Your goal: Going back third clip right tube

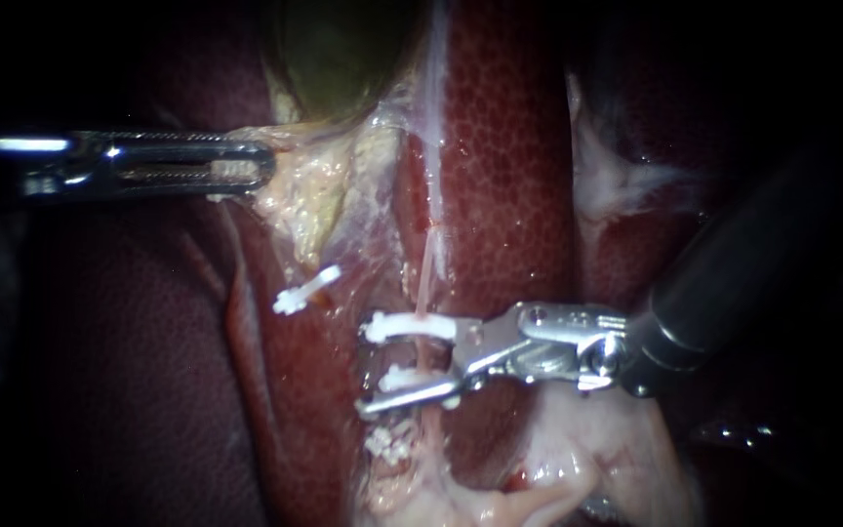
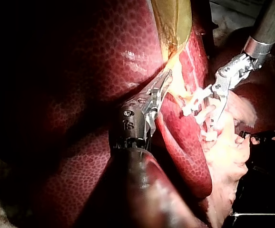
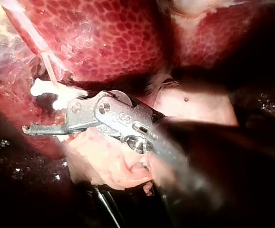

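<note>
Two instruments in the endoscope view.

Left instrument (image 1: 260,168): shaft enters from the left edge and its rear is lost in shadow. Jaws lie together, clamped on the edge of the pale yellow tissue (image 1: 314,195) just below the gallbladder (image 1: 343,49). That tissue is drawn into a tent toward the tip. The gallbladder is cut off at the upper edge. Below this shaft is bare, dark liver (image 1: 509,146) surface with nothing lying on it.

Left clip (image 1: 306,289): white, tilted, and well apart from both instruments. The tube it sits on cannot be made out. A narrow strip of liver separates it from the right tube (image 1: 426,283).

Right tube: a thin pink strand running down over the liver. Two white clips cross it, and a third sits just left of it:
- upper clip (image 1: 407,327)
- middle clip (image 1: 398,378)
- lowest clip (image 1: 389,444), which reads as a beaded lump, shape unclear

Right instrument (image 1: 382,366): jaws spread wide, straddling the tube.
- The upper jaw runs along the upper clip and is largely masked by it. Contact there cannot be judged.
- The lower jaw passes just under the middle clip, which sits in the gap.
- Nothing is pinched from both sides.
- The right wrist view shows the same spread, with the lower jaw tip free over dark ground.

The right instrument's shaft is a dark blur running to the right edge, hiding the tissue behind it. Pale tissue (image 1: 578,459) lies close under the wrist, so there is little room below.
</note>
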Available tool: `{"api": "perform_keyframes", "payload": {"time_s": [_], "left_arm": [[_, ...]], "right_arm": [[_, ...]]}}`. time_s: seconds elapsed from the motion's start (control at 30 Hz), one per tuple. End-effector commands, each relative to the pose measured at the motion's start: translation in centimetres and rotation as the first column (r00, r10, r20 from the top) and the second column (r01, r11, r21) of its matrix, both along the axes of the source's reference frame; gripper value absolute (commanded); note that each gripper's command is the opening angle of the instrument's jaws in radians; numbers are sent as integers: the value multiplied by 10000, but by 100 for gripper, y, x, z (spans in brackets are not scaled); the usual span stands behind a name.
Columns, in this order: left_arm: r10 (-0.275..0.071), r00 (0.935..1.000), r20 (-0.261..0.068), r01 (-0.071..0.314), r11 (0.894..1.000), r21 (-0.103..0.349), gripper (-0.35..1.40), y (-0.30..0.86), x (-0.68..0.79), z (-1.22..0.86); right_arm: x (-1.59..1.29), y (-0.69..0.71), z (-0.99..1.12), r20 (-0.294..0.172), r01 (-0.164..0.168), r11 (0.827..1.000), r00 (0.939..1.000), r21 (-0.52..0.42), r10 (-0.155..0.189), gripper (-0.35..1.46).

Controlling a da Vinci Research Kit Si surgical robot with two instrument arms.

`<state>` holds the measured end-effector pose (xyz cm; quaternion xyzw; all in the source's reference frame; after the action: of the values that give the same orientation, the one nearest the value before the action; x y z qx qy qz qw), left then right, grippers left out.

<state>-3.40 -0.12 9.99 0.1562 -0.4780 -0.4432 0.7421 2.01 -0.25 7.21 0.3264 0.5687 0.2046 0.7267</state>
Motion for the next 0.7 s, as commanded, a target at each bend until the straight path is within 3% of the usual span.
{"api": "perform_keyframes", "payload": {"time_s": [0.03,0.2,0.47,0.6,0.7], "left_arm": [[-3,10000,-3,3,10000,1,-15,0,0,0],[-4,10000,-5,4,10000,-1,-15,0,0,0],[2,10000,-2,-2,10000,-2,-15,0,1,0],[8,10000,2,-8,10000,-2,-15,-1,2,0],[8,10000,2,-8,10000,-2,-15,-1,2,0]], "right_arm": [[-2,4,0,62,-116,9999,9999,-12,116,60],[-14,17,6,202,-328,9995,9993,0,328,60],[-29,21,11,258,-400,9992,9989,-28,401,60],[-47,25,6,297,-457,9990,9985,-10,457,60],[-65,37,-4,324,-516,9985,9981,-153,521,60]]}}
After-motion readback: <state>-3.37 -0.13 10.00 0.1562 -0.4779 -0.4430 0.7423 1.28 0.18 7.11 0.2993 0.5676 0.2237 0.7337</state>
